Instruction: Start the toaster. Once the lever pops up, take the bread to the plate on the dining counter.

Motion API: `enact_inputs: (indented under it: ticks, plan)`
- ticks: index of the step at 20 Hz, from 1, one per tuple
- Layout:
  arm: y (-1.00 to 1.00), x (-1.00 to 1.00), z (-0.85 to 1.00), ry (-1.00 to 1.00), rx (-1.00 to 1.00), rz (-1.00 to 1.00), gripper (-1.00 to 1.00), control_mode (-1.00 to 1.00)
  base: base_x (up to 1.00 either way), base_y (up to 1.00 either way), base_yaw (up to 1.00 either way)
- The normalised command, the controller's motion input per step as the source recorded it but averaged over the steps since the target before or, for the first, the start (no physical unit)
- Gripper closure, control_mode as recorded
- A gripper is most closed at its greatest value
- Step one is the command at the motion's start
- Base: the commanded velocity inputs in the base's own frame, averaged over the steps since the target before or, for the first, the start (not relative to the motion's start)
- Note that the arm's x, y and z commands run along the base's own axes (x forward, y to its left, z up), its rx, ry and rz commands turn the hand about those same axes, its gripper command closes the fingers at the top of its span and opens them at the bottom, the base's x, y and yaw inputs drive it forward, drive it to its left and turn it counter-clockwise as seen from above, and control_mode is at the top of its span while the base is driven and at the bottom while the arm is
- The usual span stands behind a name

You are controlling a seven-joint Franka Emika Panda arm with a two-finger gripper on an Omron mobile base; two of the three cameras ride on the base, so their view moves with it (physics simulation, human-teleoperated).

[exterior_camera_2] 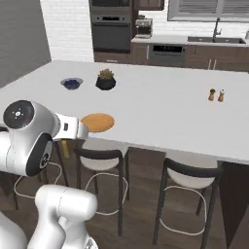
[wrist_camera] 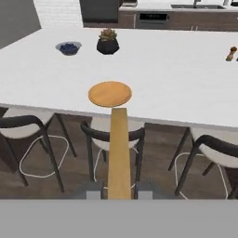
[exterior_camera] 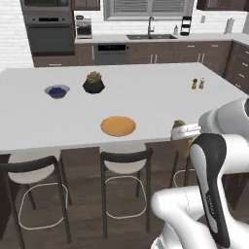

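Bread: 1 tan slice seen edge-on in the hand view, clamped between the 2 fingertips of the gripper, out over the stools and short of the counter edge.

Plate: orange-tan, bare, near the front edge of the dining counter, straight ahead of the slice.

Step, as I judge it: carry the slice forward and up over the rim, level it above the plate's middle, lower until it rests, then part the jaws.

Beyond: bowl of blueberries, dark potted plant, 2 shakers.

Views: the hand view gives slice-to-plate alignment; the left base view shows the sink wall behind.
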Motion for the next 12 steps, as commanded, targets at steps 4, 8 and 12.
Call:
enact_inputs:
  ticks: [4,8,12]
  plan:
    - [0.0,0.0,0.0,0.0,0.0,0.0,1.0,1.0,0.48,0.78,-0.74]
    - [0.0,0.0,0.0,0.0,0.0,0.0,1.0,1.0,0.38,0.79,-0.24]
    - [0.0,0.0,0.0,0.0,0.0,0.0,1.0,1.0,0.18,0.65,0.0]
